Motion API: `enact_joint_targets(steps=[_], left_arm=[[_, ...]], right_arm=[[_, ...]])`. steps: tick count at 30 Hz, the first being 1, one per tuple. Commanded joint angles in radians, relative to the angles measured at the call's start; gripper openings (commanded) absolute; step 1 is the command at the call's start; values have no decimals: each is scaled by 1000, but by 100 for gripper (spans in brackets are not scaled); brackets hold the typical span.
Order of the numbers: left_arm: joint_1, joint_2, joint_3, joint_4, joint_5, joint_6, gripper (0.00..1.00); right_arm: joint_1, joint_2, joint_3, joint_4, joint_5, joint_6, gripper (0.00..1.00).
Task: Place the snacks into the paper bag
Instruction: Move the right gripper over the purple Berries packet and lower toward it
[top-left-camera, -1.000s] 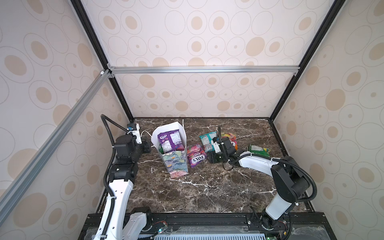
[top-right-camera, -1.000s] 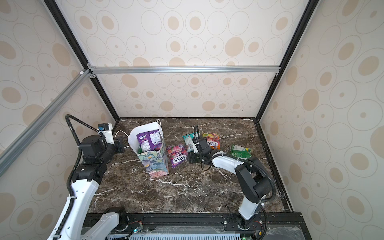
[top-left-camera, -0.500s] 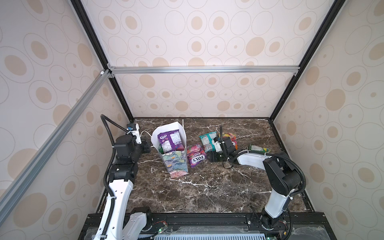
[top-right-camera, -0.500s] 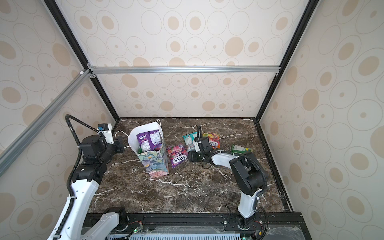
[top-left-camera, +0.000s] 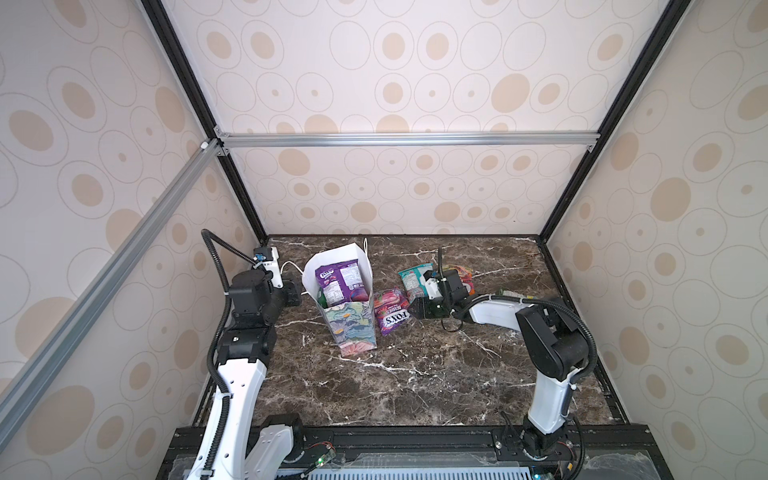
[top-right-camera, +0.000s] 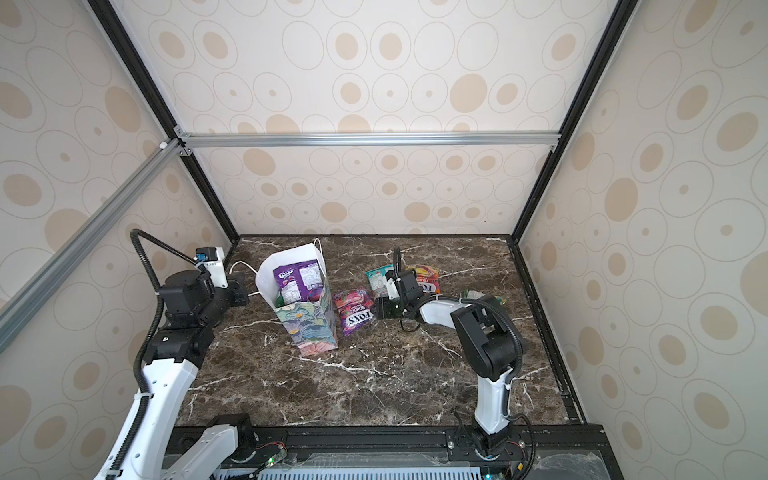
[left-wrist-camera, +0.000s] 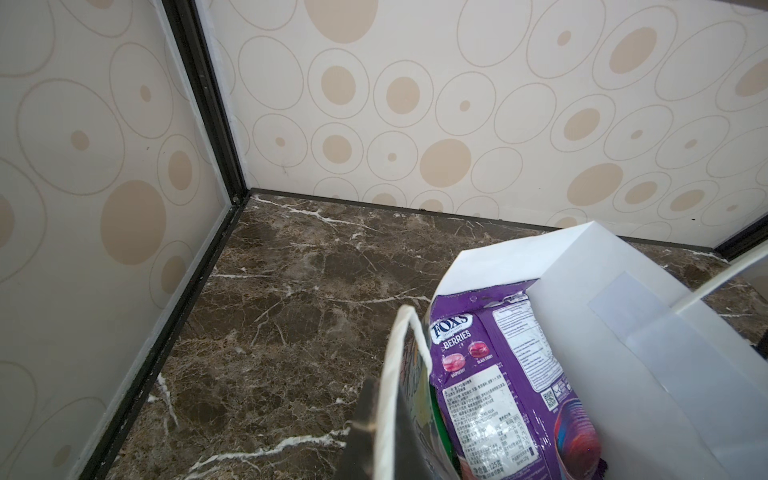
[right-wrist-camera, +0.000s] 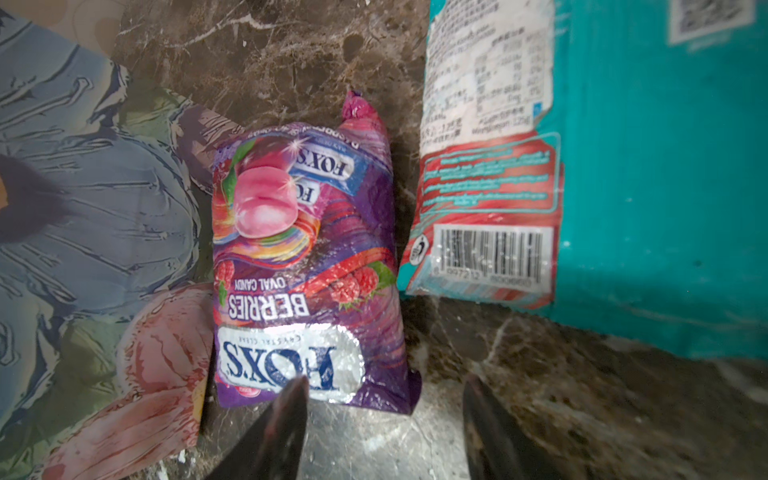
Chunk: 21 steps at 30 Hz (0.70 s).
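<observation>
Berries packet (right-wrist-camera: 307, 266) is targeted by right gripper (right-wrist-camera: 384, 382), jaws part-open and empty; paper bag (top-left-camera: 353, 328) is apparently pinched by shut left gripper (top-left-camera: 296, 290); closure is needed next.

Dark marble worktop (top-left-camera: 415, 386). Berries packet (right-wrist-camera: 307, 257) flat just ahead of right claw (right-wrist-camera: 384, 395); teal packet (right-wrist-camera: 623, 166) alongside; paper bag (right-wrist-camera: 83, 208) standing beyond; orange packet (top-left-camera: 463, 274) and green packet (top-right-camera: 473, 294) behind claw.

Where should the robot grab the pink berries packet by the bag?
Probably its short FOX'S-logo end, from the front of the table. The berries packet lies flat between the paper bag and the teal packet, so its long sides are crowded.
</observation>
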Motion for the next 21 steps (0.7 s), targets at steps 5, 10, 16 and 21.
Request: enact_joint_targets(steps=[5, 10, 16, 21], left_arm=[[7, -15, 2, -8, -8, 22, 0], [7, -16, 2, -8, -9, 22, 0], [7, -21, -3, 3, 12, 16, 0], [6, -17, -2, 4, 16, 18, 0]], right_arm=[[-2, 36, 20, 23, -44, 9, 62], [-3, 55, 10, 55, -69, 32, 62], [-2, 66, 5, 69, -69, 51, 60], [-3, 75, -8, 95, -69, 81, 57]])
